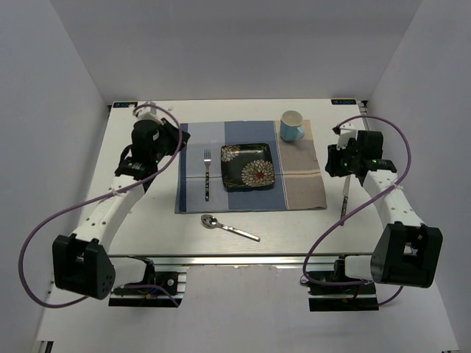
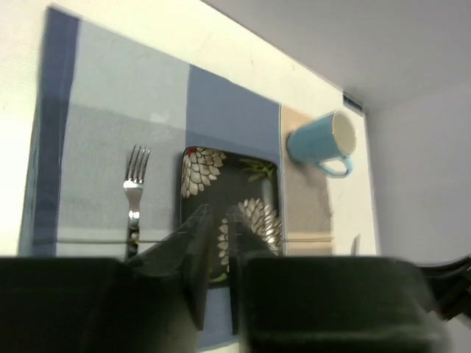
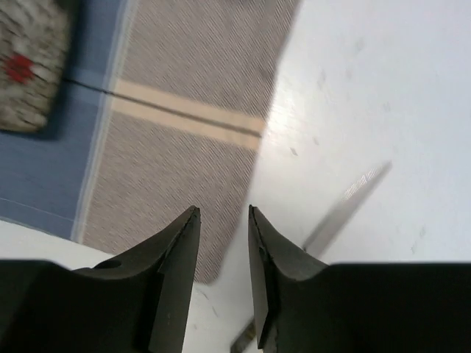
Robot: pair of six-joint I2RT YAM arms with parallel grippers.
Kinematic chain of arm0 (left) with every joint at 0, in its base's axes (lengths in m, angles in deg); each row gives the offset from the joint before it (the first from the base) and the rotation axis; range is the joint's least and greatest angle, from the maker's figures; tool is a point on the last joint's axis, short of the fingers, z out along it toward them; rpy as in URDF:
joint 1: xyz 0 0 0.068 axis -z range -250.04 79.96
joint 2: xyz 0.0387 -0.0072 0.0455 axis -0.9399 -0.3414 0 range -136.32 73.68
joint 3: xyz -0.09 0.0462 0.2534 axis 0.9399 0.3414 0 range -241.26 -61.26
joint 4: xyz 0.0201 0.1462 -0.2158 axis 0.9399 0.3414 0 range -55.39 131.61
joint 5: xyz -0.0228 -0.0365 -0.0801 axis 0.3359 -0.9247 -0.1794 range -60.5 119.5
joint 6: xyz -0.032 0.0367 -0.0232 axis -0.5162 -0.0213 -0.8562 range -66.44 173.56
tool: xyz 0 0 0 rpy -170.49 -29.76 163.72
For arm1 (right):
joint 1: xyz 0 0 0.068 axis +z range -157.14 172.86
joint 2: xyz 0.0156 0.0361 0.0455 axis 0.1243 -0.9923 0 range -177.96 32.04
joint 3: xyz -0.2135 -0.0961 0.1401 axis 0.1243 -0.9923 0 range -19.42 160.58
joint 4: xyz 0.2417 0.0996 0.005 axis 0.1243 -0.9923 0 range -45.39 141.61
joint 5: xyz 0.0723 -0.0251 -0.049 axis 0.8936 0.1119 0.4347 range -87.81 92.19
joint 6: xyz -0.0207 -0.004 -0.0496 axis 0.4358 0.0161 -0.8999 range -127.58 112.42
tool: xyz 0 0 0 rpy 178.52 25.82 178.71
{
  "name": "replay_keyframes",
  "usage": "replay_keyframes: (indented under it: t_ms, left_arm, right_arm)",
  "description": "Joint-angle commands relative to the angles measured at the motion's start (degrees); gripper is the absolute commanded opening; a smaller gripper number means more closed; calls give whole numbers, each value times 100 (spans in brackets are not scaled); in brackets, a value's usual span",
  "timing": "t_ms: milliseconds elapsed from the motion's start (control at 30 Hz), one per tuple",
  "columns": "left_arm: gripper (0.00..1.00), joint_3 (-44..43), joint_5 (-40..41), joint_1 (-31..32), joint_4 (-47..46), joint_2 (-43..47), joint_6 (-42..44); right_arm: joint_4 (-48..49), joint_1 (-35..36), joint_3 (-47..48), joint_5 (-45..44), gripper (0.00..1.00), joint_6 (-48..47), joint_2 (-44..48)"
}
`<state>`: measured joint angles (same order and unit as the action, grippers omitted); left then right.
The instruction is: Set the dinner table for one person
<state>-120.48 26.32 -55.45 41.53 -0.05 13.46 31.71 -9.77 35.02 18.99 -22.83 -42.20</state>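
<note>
Spoon point(image 1: 229, 228) on dinner table point(image 1: 294, 224), top view only

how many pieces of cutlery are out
3: fork on the mat left of the plate; spoon on the table before the mat; knife on the table right of the mat.

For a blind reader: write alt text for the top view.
Between two robot arms, a checked placemat on a white table holds a flowered plate, a fork left of it, a blue mug at its far right corner. A spoon lies off the mat's near edge, a knife off its right.
</note>
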Motion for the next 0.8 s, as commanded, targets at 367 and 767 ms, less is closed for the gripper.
replay_keyframes:
  t_ms: [367,767]
  left_arm:
    - [60,938,116,-580,275,597,-244]
    - [61,1211,239,-615,187,772,-657]
  right_arm:
    - [-919,-580,-47,-1988,58,74,-838]
    - [-857,-773,-205,-1777,55,4,-1452]
